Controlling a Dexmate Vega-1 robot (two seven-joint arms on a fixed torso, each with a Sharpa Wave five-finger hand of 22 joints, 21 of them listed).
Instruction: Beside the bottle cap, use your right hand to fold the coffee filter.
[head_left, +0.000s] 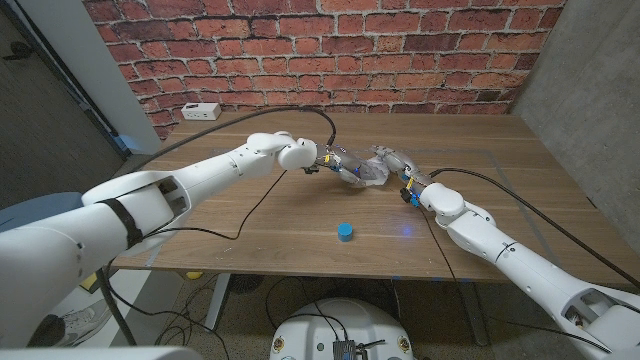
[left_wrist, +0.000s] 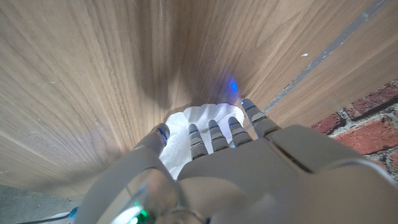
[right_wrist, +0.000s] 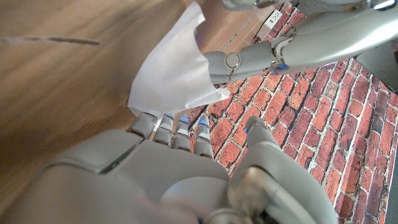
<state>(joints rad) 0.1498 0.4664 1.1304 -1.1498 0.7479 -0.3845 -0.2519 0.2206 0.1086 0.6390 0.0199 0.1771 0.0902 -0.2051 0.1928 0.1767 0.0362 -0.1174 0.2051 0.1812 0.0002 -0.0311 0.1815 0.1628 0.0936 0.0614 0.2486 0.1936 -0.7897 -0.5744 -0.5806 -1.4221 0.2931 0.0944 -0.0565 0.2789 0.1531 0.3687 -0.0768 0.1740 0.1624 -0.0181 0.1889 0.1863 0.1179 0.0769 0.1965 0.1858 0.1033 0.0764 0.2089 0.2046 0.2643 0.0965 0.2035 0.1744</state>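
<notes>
The wooden table (head_left: 300, 225) stands before a red brick wall (head_left: 320, 50). Both arms reach to the table's middle, where the hands meet over the white coffee filter (head_left: 368, 170). The left hand (head_left: 335, 165) has its fingers (left_wrist: 214, 134) laid on the filter's fluted paper, holding it up above the tabletop. The right hand (head_left: 400, 170) is open at the filter's other edge, lifted as a creased sheet (right_wrist: 174, 68) against its fingertips (right_wrist: 177, 127). Nearer the front edge, apart from both hands, sits the blue bottle cap (head_left: 344, 232). A white box (head_left: 201, 111) lies at the far left corner.
</notes>
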